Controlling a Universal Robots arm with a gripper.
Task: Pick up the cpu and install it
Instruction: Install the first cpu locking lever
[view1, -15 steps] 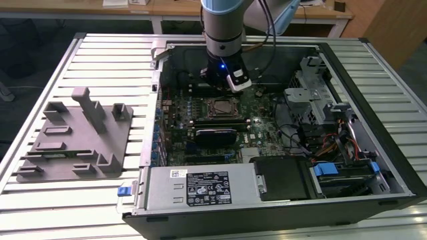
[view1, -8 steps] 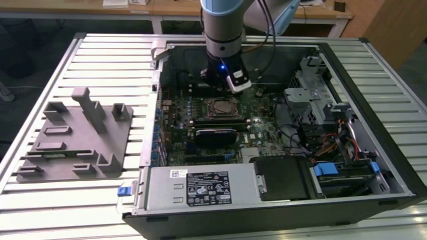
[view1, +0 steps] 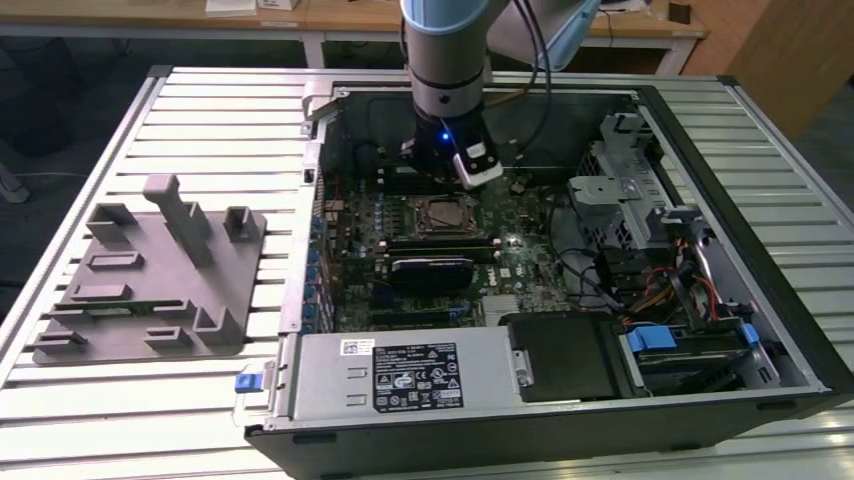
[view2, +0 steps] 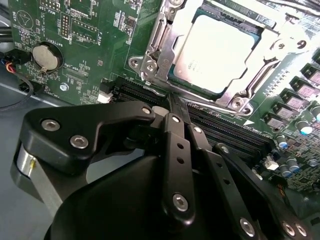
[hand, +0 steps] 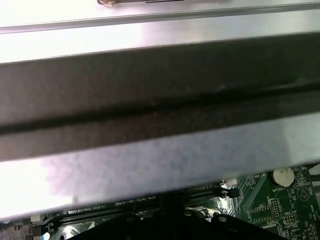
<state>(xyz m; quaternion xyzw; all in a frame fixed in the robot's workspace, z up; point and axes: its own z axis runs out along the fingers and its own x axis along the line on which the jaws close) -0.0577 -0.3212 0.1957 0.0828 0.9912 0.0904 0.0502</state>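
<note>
The cpu (view2: 220, 50), a flat square chip with a shiny silver top, lies in the motherboard socket, framed by the metal bracket (view2: 155, 45). In the exterior view the socket (view1: 441, 213) sits mid-board inside the open computer case. My gripper (view2: 171, 105) hangs just beside the socket over the memory slots, its black fingers (view2: 176, 150) brought together and shut with nothing between them. The exterior view has the gripper (view1: 430, 168) low inside the case, just behind the socket.
A grey plastic tray (view1: 147, 270) with upright posts stands on the slatted table at the exterior view's left. The case walls (view1: 747, 230), drive cage (view1: 621, 195), cables and power supply (view1: 400, 375) crowd the board. A coin battery (view2: 45, 56) sits nearby.
</note>
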